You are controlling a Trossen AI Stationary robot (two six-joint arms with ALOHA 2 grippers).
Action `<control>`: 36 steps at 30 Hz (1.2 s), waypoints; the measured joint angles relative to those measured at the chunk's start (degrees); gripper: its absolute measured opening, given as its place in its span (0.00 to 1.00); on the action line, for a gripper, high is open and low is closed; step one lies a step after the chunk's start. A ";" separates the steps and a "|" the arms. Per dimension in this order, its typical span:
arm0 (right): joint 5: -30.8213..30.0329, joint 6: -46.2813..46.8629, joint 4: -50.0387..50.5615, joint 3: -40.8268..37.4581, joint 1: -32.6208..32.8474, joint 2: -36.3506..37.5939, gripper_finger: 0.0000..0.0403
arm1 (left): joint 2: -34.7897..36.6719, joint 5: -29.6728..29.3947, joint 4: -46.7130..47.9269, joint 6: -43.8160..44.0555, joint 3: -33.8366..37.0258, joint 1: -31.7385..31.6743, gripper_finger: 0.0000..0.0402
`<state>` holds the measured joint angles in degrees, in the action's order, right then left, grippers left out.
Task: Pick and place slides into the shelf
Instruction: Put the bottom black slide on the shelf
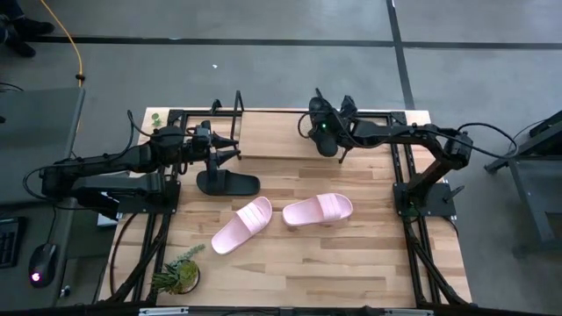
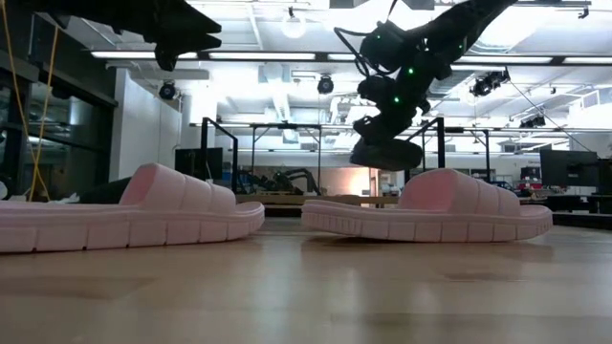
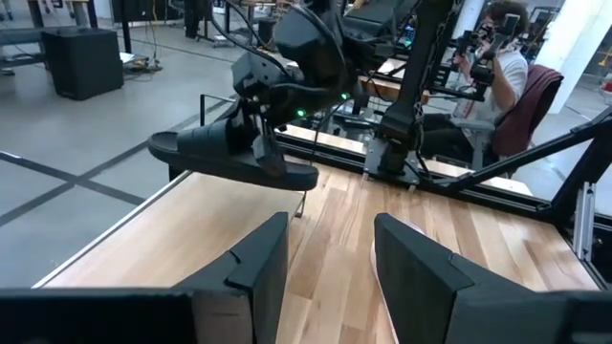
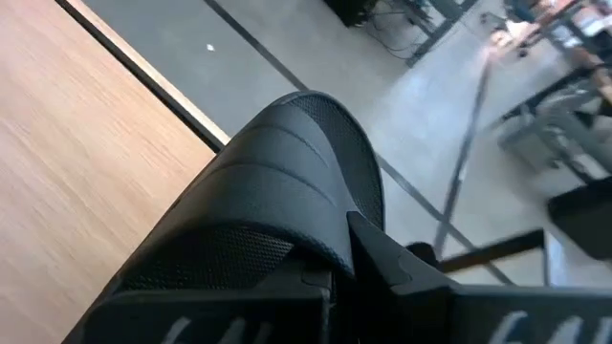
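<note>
While the right gripper (image 1: 327,123) hung above the far edge of the table, it was clamped on a black slide (image 3: 234,158), carrying it level and clear of the shelf (image 1: 263,136), whose light wooden board ran between thin black metal hoops at the table's back. Seen from the left wrist camera, the sandal kept its flat shape in the air without sagging, which suggested a light, moulded foam piece, stiff enough to be carried by one pinch. Its wide strap (image 4: 287,182) (finely pebbled where it met the sole, smooth over the arch) looked the natural place to take hold, since the sole edge was thick and rounded and would probably slip between narrow fingers.

At the table's left, the left gripper (image 1: 226,151) waited with its fingers spread and nothing between them, well above a second black slide (image 1: 226,183) lying on the table in front of the shelf. Two pale pink slides, one (image 1: 242,226) angled toward the near left and the other (image 1: 318,209) lying crosswise at centre, rested sole-down on the pale butcher-block table (image 1: 351,263). Their ribbed straps and matte, thick soles appeared soft but springy, likely to compress a little under a firm grip. A small potted plant (image 1: 178,273) stood at the near left corner.
</note>
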<state>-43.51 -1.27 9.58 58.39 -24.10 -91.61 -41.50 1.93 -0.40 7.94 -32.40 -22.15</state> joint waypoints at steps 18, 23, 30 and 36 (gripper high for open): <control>-3.61 3.85 5.16 0.02 0.94 -2.67 0.00 | -0.01 0.43 0.09 0.07 0.00 0.04 0.36; -4.54 3.85 4.85 0.00 0.48 -4.24 0.00 | -0.02 0.44 0.11 0.07 0.00 0.04 0.36; -4.34 3.78 4.73 0.00 -0.35 -4.26 0.00 | -0.02 0.44 0.11 0.05 0.00 0.04 0.36; -4.02 2.52 4.75 0.00 -0.36 -4.28 0.00 | -0.02 0.44 0.11 0.06 0.00 0.04 0.36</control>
<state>-47.53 1.25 14.33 58.39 -24.46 -95.90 -41.52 2.37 -0.30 8.00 -32.40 -22.11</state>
